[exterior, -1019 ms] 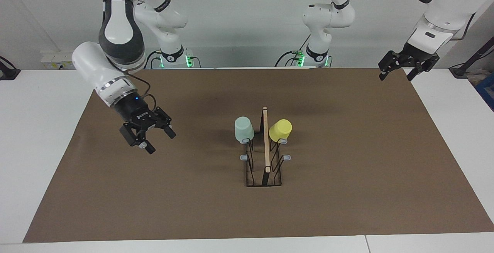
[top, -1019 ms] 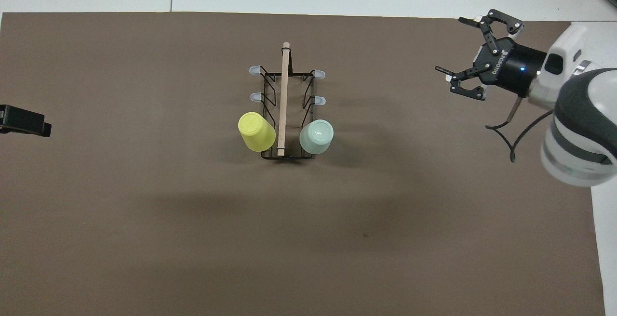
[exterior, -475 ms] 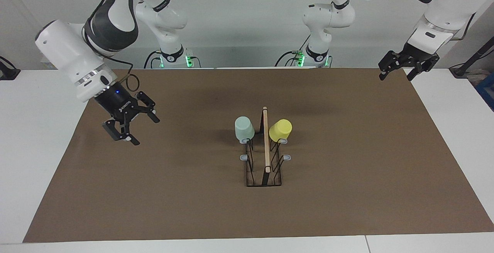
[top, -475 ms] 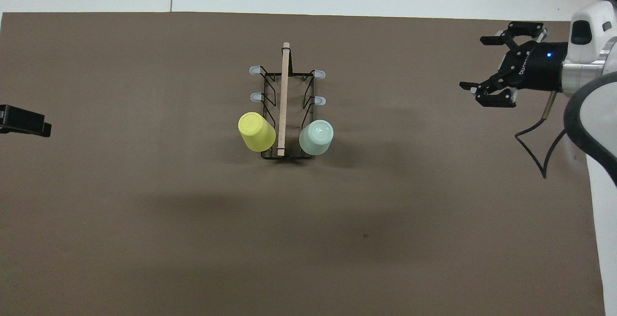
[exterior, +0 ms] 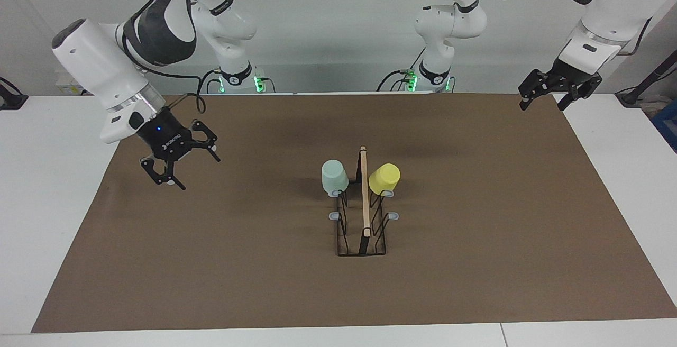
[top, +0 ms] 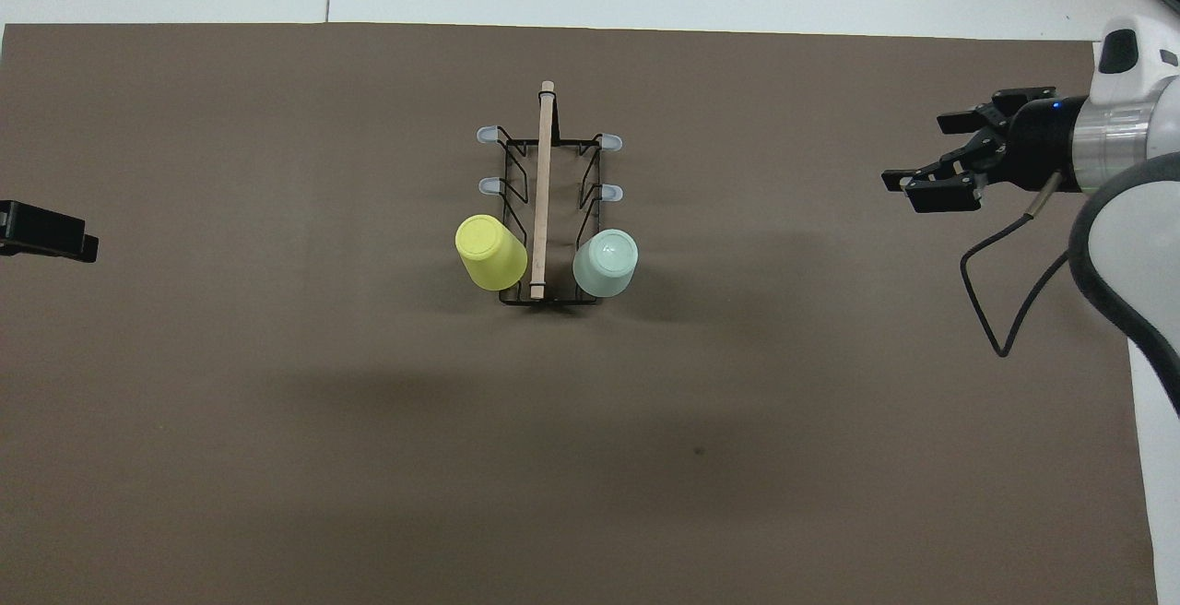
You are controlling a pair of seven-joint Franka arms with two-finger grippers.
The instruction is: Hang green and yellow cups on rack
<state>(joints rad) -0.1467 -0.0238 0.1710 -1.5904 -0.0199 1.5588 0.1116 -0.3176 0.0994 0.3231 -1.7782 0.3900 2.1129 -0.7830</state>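
Observation:
The black wire rack [exterior: 365, 230] [top: 544, 181] with a wooden top bar stands mid-table. The mint green cup [exterior: 334, 176] [top: 605, 262] and the yellow cup [exterior: 384, 178] [top: 490, 252] hang upside down on its prongs, one on each side of the bar, at the end nearest the robots. My right gripper [exterior: 182, 170] [top: 925, 158] is open and holds nothing. It hovers over the mat toward the right arm's end, well apart from the rack. My left gripper [exterior: 542, 104] [top: 46, 231] waits open over the mat's corner at the left arm's end.
A brown mat [exterior: 476, 262] covers most of the white table [exterior: 53, 220]. Several grey-tipped prongs [top: 487, 135] on the rack carry nothing. A cable [top: 1000, 310] loops from the right wrist.
My right gripper has drawn away from the rack toward the right arm's end of the table and turned its wrist. Cups, rack and left arm have not moved.

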